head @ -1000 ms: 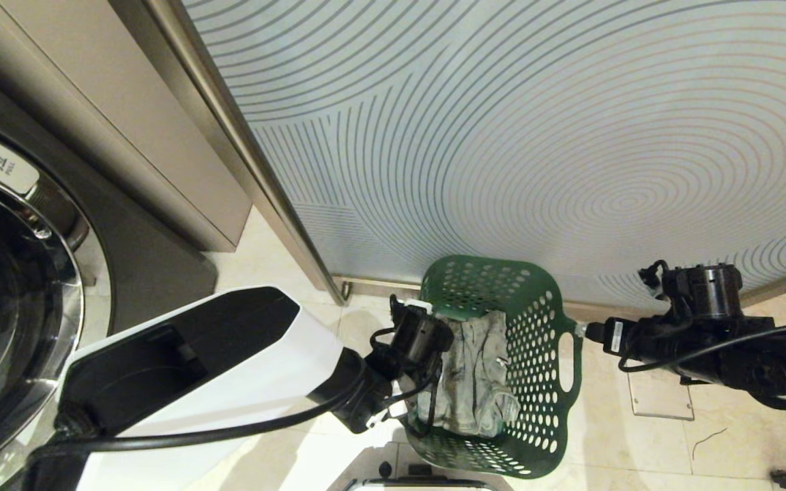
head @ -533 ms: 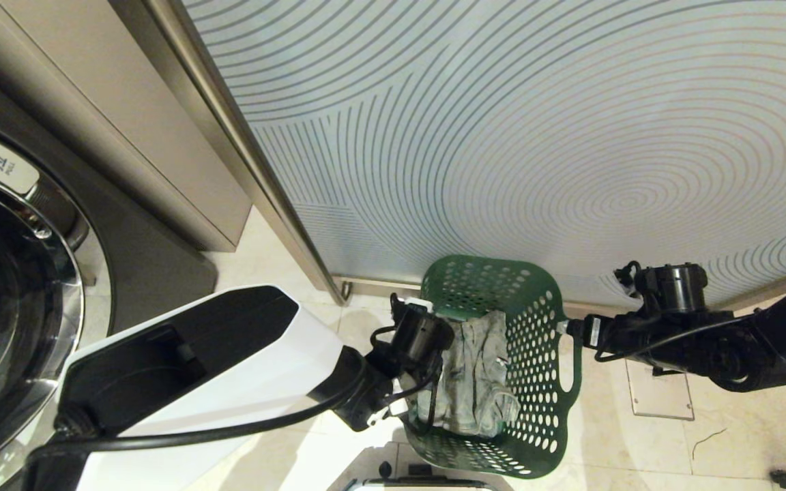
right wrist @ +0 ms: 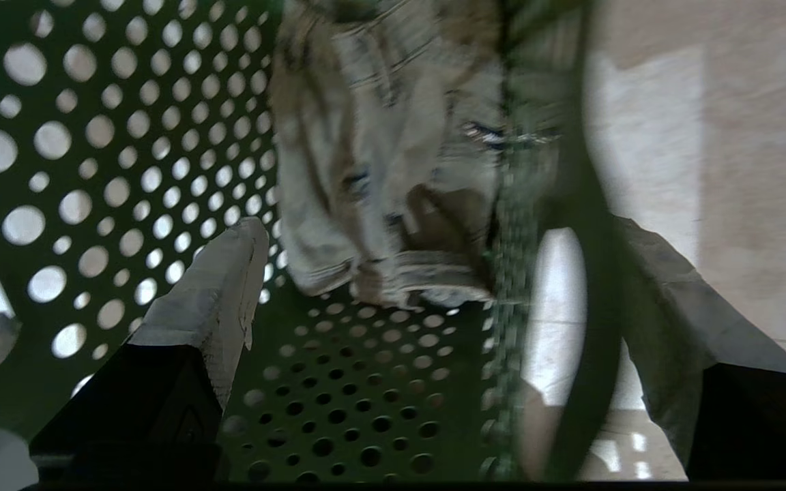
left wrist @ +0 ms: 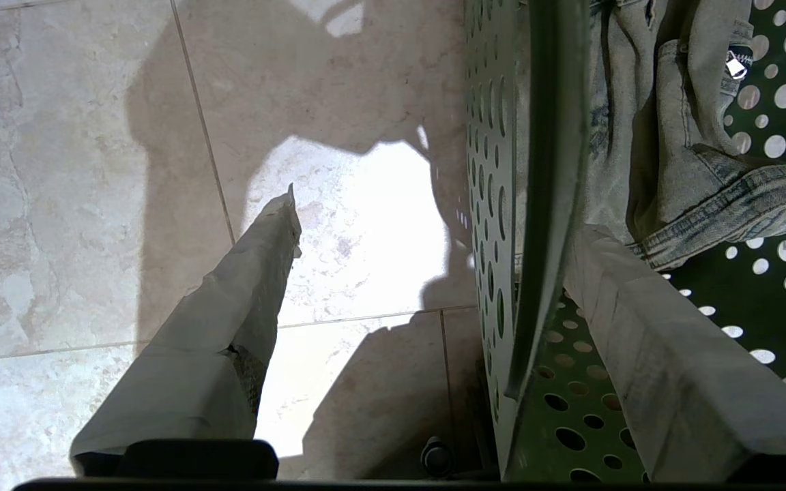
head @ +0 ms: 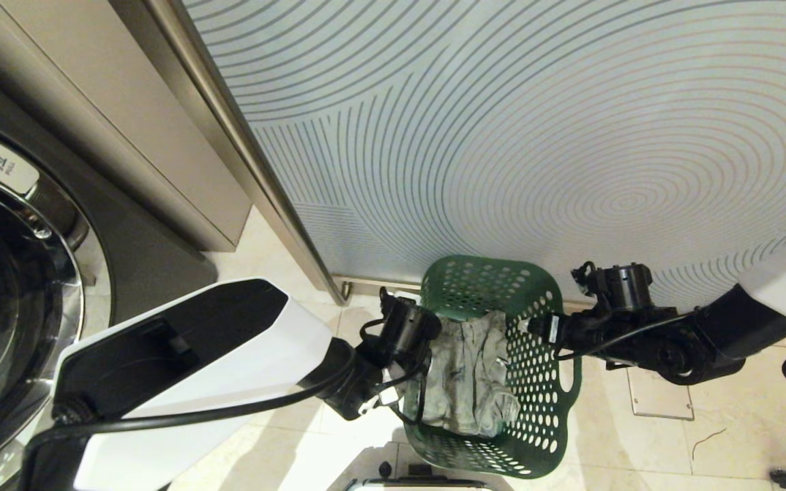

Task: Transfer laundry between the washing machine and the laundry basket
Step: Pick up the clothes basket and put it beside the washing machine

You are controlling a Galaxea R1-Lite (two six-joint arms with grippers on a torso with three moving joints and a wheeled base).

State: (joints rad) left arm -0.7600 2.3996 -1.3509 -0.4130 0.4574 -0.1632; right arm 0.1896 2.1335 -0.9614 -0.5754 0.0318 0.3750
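Right tool nearer basket, tiled floor

A: What colour is the laundry basket?
B: Dark green, dotted all over with round holes.
A: And the laundry in it?
B: Faded grey-green, with darker stitched seams and streaks.
A: The wall panel behind?
B: Pale blue-grey, covered in thin concentric arcs.
A: The floor?
B: Cream marbled tiles with faint grout lines.
A: The washing machine?
B: Dark grey, with a chrome ring round black glass and a white label.
A: The arms?
B: White shells, black joints and cables.
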